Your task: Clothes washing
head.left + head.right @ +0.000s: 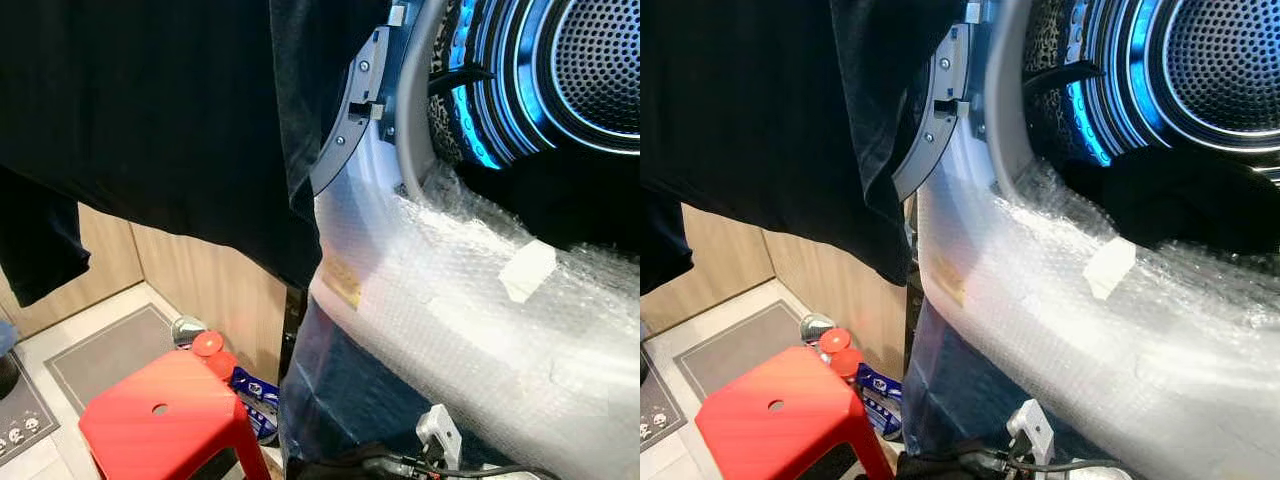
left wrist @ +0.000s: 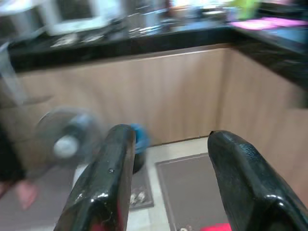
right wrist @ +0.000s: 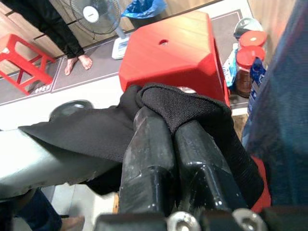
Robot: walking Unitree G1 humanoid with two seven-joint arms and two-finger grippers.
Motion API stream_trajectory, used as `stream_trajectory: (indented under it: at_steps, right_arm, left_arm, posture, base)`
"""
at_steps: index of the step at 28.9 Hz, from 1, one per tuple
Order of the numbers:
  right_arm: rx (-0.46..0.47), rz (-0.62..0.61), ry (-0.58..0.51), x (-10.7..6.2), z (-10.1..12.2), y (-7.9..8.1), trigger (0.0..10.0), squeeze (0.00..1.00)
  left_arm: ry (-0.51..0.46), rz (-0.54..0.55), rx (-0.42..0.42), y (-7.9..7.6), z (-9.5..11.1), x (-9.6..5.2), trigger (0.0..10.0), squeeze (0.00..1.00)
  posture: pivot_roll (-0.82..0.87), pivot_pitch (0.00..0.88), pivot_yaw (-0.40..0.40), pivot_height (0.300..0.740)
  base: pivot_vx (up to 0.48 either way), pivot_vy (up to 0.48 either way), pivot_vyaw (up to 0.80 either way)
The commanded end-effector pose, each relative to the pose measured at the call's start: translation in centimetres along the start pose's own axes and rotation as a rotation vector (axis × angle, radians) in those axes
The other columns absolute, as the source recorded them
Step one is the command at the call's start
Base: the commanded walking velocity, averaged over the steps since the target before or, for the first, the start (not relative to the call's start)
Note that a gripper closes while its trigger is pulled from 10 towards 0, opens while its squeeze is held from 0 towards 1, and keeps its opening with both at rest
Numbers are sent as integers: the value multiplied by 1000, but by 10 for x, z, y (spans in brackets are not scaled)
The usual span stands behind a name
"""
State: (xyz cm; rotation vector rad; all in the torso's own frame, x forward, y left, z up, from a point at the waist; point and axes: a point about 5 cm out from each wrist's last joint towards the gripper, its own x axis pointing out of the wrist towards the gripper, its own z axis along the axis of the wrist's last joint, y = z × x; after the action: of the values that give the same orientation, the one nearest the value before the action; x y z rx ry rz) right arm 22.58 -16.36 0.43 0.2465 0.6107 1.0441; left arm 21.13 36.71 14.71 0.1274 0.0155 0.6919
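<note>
**Black garment held beside the open washer**

A large black garment (image 1: 170, 120) hangs across the upper left of the head views, draped beside the washing machine (image 1: 1040, 300), whose front is wrapped in bubble wrap (image 1: 470, 290). The blue-lit drum (image 1: 560, 70) stands open, with more dark cloth (image 1: 1180, 195) lying at its lower edge. Below, a red stool (image 1: 165, 415) sits on the floor near red-lidded jars (image 3: 248, 57). A standing fan (image 3: 94, 14) and a person's bare feet (image 3: 79, 62) appear further back.

The right gripper (image 3: 168, 125) has its fingers pressed together, pinching a fold of the black garment above the stool. The left gripper (image 2: 171, 159) is spread apart, holding nothing, facing wooden cabinets (image 2: 168, 91).
</note>
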Motion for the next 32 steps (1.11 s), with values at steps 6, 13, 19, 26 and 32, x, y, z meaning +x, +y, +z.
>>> stream_trajectory:
  at_steps: [6, 13, 19, 26, 32]
  right_arm:
    - [16, -76, -38, -10, 3, -9, 0, 0]
    - [31, -99, -26, -10, -4, -9, 0, 0]
    - [61, -192, -88, -9, -3, -14, 0, 0]
    - [199, -115, -357, -22, 15, -1, 0, 0]
    - [157, 17, -306, -35, 11, 18, 0, 0]
  left_arm:
    - [-35, -149, 52, -19, 3, -6, 10000, 0]
    - [15, -441, 225, -53, -26, -32, 10000, 0]
    - [32, -545, 288, -70, -40, -45, 10000, 0]
    - [37, -588, 290, -82, -47, -51, 10000, 0]
    - [58, -682, 297, -94, -52, -56, 10000, 0]
  posture:
    - [154, 0, -73, 740]
    - [154, 0, -74, 740]
    - [160, 0, -81, 740]
    - [163, 0, -82, 740]
    - [124, 0, -68, 740]
  base:
    - [0, 0, 0]
    - [0, 0, 0]
    - [0, 0, 0]
    - [0, 0, 0]
    - [0, 0, 0]
